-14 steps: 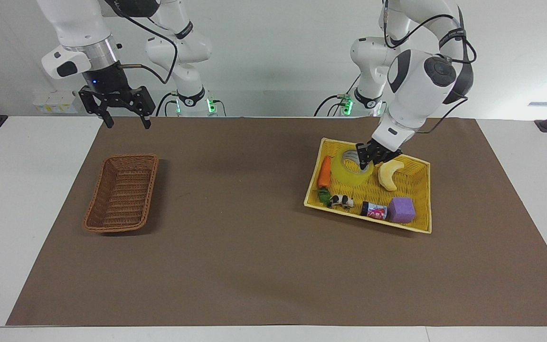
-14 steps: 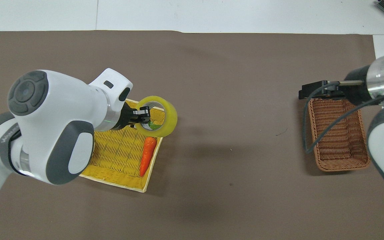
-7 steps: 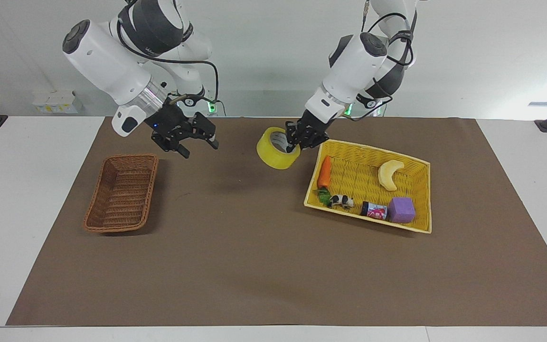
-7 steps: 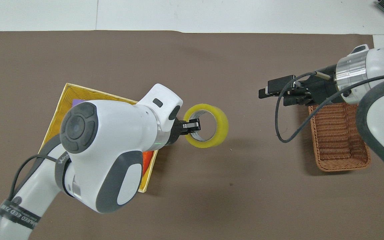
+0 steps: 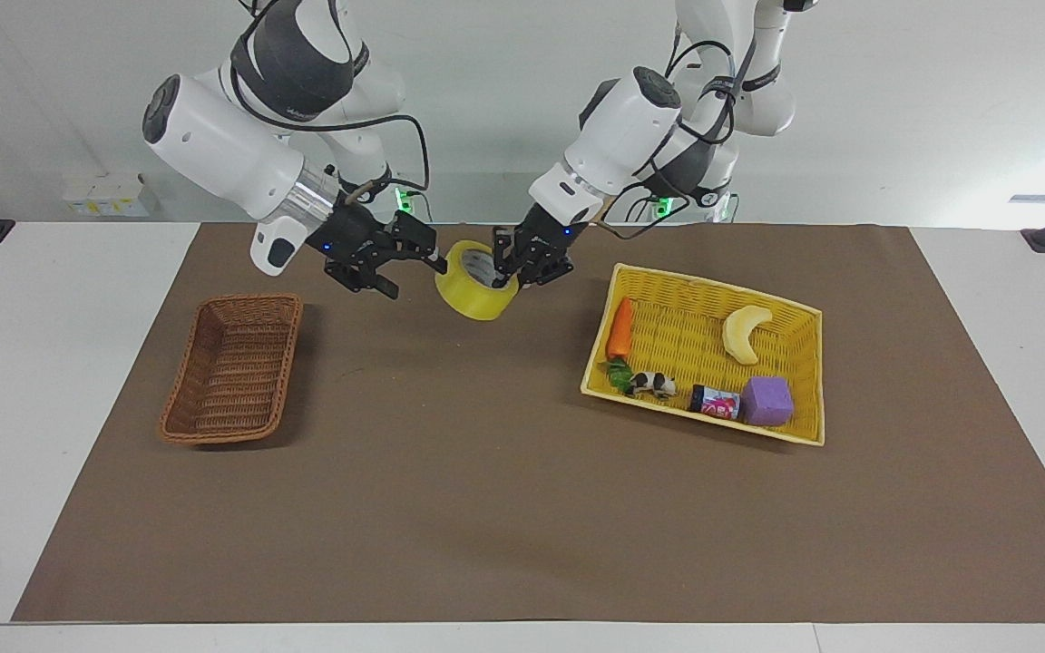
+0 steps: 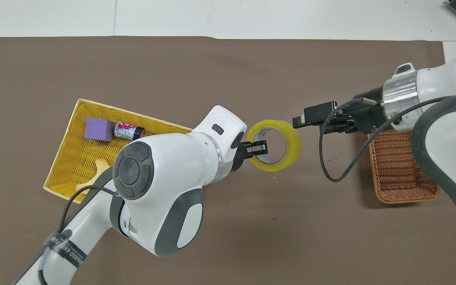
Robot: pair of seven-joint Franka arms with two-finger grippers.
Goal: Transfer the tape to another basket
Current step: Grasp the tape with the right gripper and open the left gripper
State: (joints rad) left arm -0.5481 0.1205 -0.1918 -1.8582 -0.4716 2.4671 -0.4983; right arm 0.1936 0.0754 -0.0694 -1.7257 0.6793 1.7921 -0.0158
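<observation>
You had the translucent yellowish ring of packing tape, glossy with a pale grey-white inner core, in the air over the bare brown mat, between the two baskets. The left gripper was pinched on the roll's wall, one finger inside the core and one outside. The right gripper was just beside the roll on the side toward the right arm's end, its fingers spread apart and holding nothing; whether a fingertip touched the tape could not be told.

The small brown woven wicker basket, rectangular with rounded corners and flared sides, sat toward the right arm's end of the table. The larger bright yellow woven tray basket held a smooth orange carrot, a pale yellow banana, a small black-and-white cow figure, a little red-labelled can lying on its side, and a matte purple foam cube. The can's lettering was too small to read. A black band on the left arm carried white print that could not be made out in full.

Half a second earlier the roll had hung closer to the yellow basket; it had since travelled toward the right arm, and the right gripper had closed the gap to meet it.
</observation>
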